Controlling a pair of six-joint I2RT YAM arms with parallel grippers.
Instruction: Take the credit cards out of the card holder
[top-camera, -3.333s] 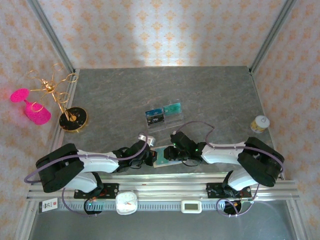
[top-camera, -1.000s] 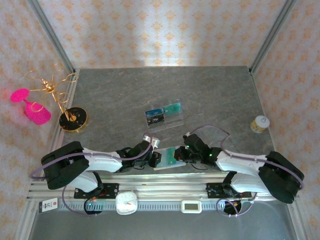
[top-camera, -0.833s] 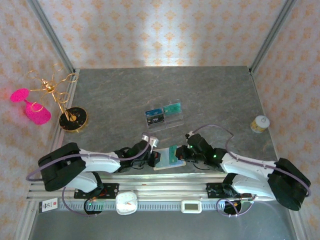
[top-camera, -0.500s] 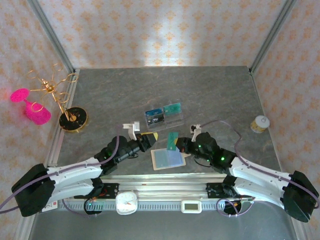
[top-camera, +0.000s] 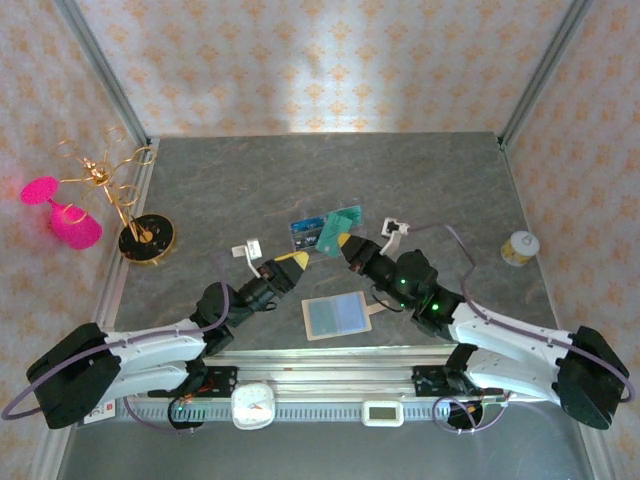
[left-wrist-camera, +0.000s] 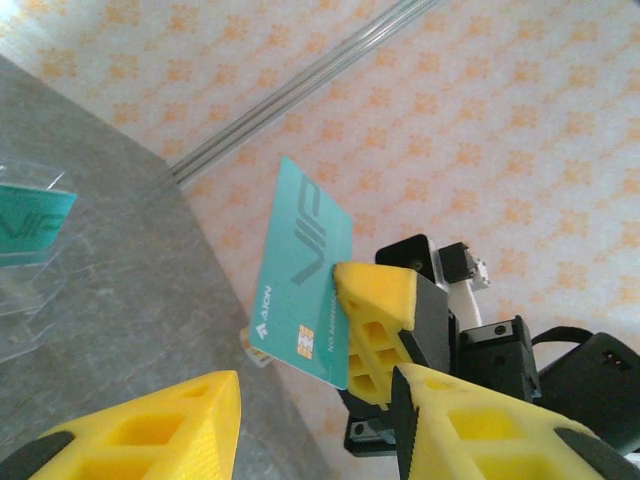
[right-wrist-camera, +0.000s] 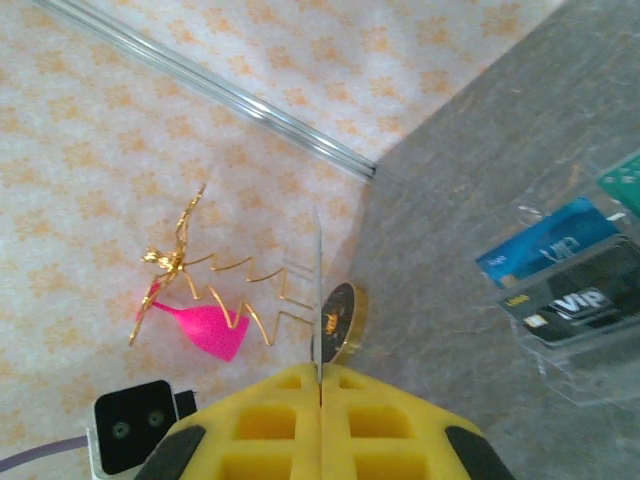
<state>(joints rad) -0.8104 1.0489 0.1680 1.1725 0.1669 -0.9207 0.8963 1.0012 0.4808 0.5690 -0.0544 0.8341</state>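
Card (top-camera: 329, 232) aloft in outstretched right gripper (top-camera: 340, 243)

- Robot test booth in a lab — a staged cell, not a home.
- Boxed in by wallpapered panels (top-camera: 330, 60) on aluminium frame posts (top-camera: 100, 70).
- Grey stone-look table (top-camera: 420, 180) — metal rail (top-camera: 330, 385) along the near edge, bearing arm mounts (top-camera: 440, 380), a timer (top-camera: 253, 405) and loose cables (top-camera: 30, 395).

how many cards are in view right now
4. One teal card is pinched in the right gripper. Three stand in the clear tray: another teal card, a blue card and a black card. More may be hidden inside the open card holder.
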